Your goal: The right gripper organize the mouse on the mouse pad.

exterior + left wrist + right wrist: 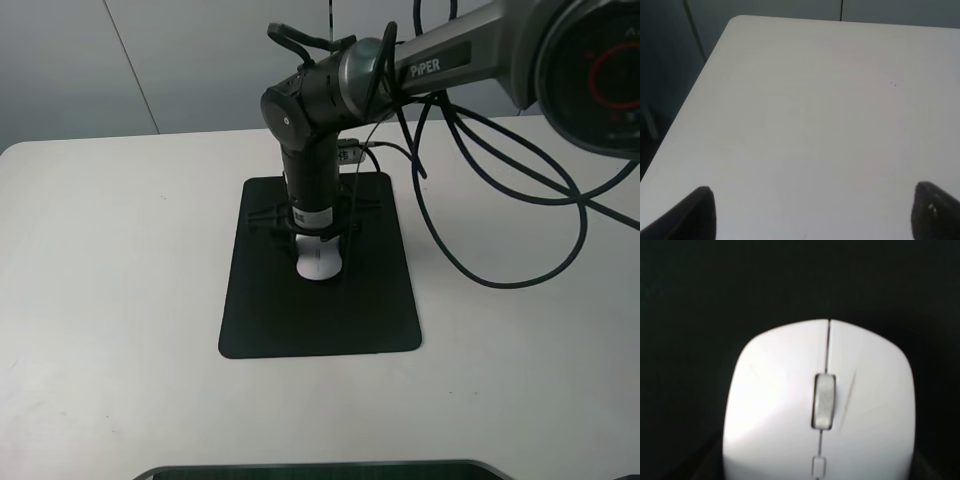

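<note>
Left gripper (812,215) shows only two dark, rounded fingertips (695,215), both cut off by the frame. They stand wide apart with nothing between them, over a smooth, matte white table (815,100) whose rounded corner gives way to dim grey wall panels.

In the high view a dark shape (320,470) is clipped by the lower edge, too little of it showing to name. Near the table's middle lies the mouse pad (300,320), a flat matte black rectangle with rounded corners. The right gripper (318,238) points straight down over its far half, beneath a thick black wrist with a white label (313,216). Its black fingers blur into the black pad, so whether they clamp the mouse or stand clear of it cannot be told.

The mouse (319,262) sits on the pad directly under the claw, its far end hidden by the wrist. The right wrist view shows its glossy white, rounded shell with a centre seam and a grey scroll wheel (824,401), the edges soft and out of focus.

Further right, black cables (500,280) loop loosely over the table.
</note>
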`<state>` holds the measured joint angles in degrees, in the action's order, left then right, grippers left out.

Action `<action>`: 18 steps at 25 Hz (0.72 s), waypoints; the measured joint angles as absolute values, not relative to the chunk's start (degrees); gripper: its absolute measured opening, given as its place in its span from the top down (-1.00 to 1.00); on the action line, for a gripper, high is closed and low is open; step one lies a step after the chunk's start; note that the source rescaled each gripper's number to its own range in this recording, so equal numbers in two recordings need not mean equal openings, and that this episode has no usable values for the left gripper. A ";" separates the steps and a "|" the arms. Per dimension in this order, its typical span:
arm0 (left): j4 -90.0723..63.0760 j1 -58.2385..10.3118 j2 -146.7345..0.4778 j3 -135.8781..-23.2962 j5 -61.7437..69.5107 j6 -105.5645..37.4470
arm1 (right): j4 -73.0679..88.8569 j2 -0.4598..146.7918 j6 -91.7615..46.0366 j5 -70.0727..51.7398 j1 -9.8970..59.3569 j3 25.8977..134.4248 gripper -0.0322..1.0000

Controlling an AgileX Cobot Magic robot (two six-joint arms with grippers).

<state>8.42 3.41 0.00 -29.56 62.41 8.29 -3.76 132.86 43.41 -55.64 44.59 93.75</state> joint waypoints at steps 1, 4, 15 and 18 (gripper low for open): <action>8.42 3.41 0.00 -29.56 62.41 8.29 | -3.81 132.86 43.52 -55.61 44.59 93.75 0.94; 8.42 3.41 0.00 -29.56 62.41 8.29 | -3.90 132.86 43.52 -55.51 44.59 93.75 0.76; 8.42 3.41 0.00 -29.56 62.41 8.29 | -5.17 130.03 43.25 -55.51 44.59 93.75 -0.98; 8.42 3.41 0.00 -29.56 62.41 8.29 | -5.17 127.21 42.60 -55.87 44.09 93.75 -0.99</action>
